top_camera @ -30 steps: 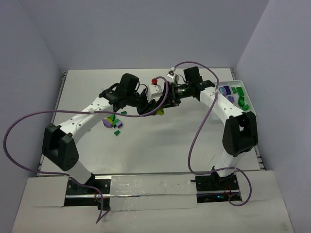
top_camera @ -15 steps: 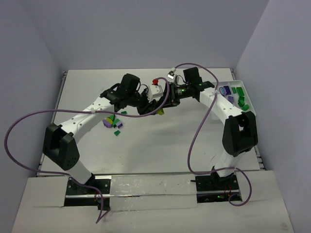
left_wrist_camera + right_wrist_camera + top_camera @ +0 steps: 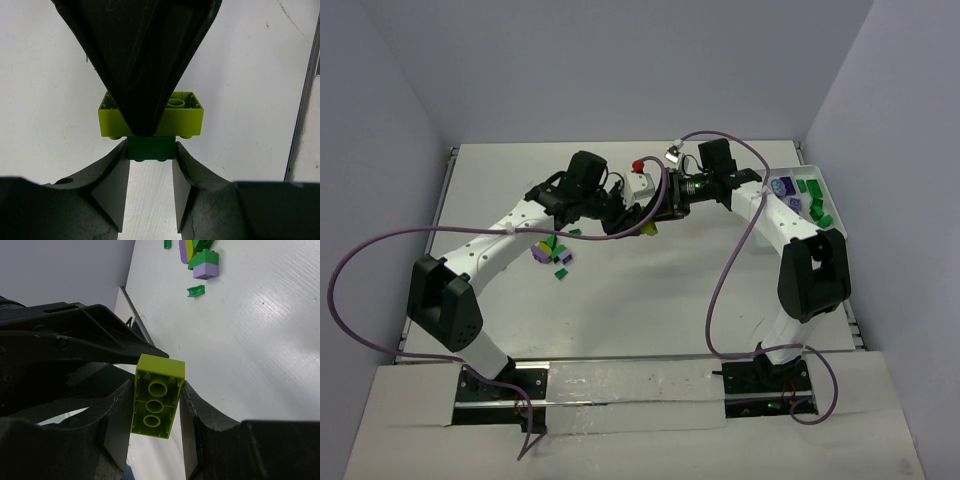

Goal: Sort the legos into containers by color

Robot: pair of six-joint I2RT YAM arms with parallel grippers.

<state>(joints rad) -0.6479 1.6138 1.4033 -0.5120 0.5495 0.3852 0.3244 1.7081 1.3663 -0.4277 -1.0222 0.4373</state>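
Observation:
My two grippers meet above the middle of the table. My left gripper (image 3: 151, 152) is shut on a dark green lego (image 3: 151, 148). A yellow-green lego (image 3: 187, 122) is stuck to it. My right gripper (image 3: 157, 392) is shut on that yellow-green lego (image 3: 157, 396), whose hollow underside faces the right wrist camera. In the top view the joined pair (image 3: 649, 229) hangs between the left gripper (image 3: 626, 221) and the right gripper (image 3: 658, 214). A white container (image 3: 798, 171) at the right edge holds green and purple legos.
A loose pile of green, yellow-green and purple legos (image 3: 554, 252) lies on the table under the left arm; it also shows in the right wrist view (image 3: 202, 262). A purple cable (image 3: 720, 290) loops from the right arm over the table.

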